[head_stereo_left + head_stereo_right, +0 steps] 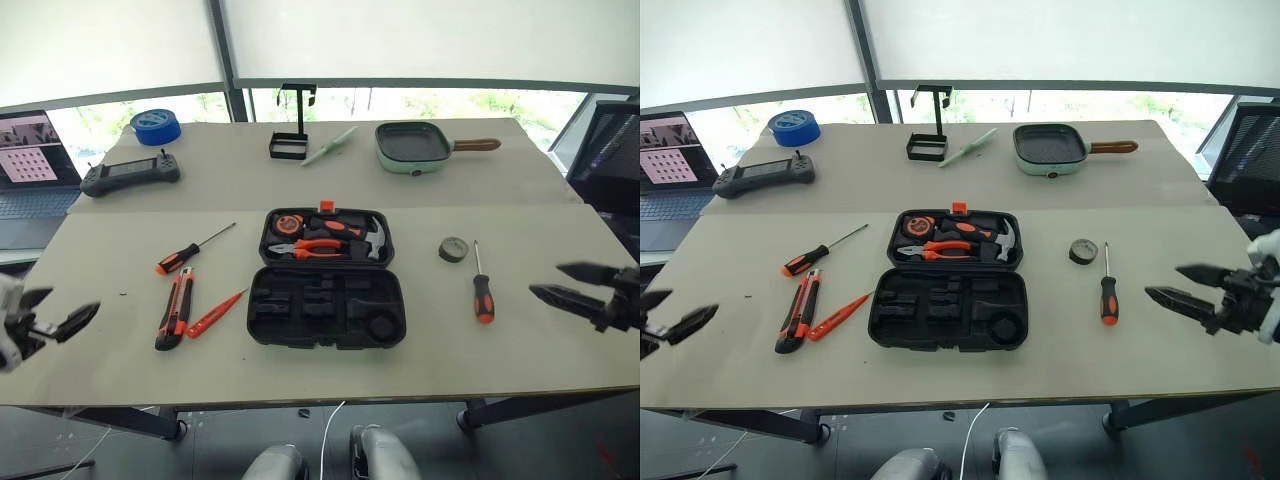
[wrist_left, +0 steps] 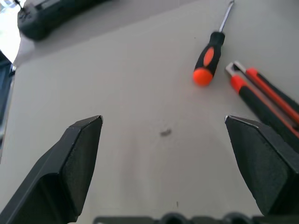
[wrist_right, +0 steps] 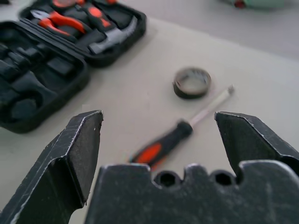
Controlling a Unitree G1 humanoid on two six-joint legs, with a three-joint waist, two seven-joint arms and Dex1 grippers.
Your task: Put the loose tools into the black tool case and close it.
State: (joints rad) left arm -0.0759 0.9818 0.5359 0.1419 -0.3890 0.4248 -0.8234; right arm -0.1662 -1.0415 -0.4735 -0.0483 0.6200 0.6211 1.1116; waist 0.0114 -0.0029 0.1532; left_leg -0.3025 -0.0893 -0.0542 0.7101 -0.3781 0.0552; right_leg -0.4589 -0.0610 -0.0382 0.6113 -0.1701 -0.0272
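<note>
The black tool case point(image 1: 326, 305) lies open in the middle of the table, a hammer and pliers in its far half, its near half holding bare recesses. Left of it lie a screwdriver point(image 1: 178, 259), an orange-black utility knife point(image 1: 174, 309) and a slim orange tester screwdriver point(image 1: 214, 314). Right of the case are a small grey tape roll point(image 1: 453, 249) and a second screwdriver point(image 1: 483, 295). My left gripper point(image 1: 55, 312) hovers open over the table's left part, empty. My right gripper point(image 1: 568, 283) hovers open at the right side, empty.
On the far table stand a blue tape roll point(image 1: 156, 126), a handheld controller point(image 1: 130, 175), a black wire stand point(image 1: 291, 143) and a green square pan point(image 1: 415, 146). A laptop point(image 1: 30, 165) sits far left, a black chair point(image 1: 612, 150) at right.
</note>
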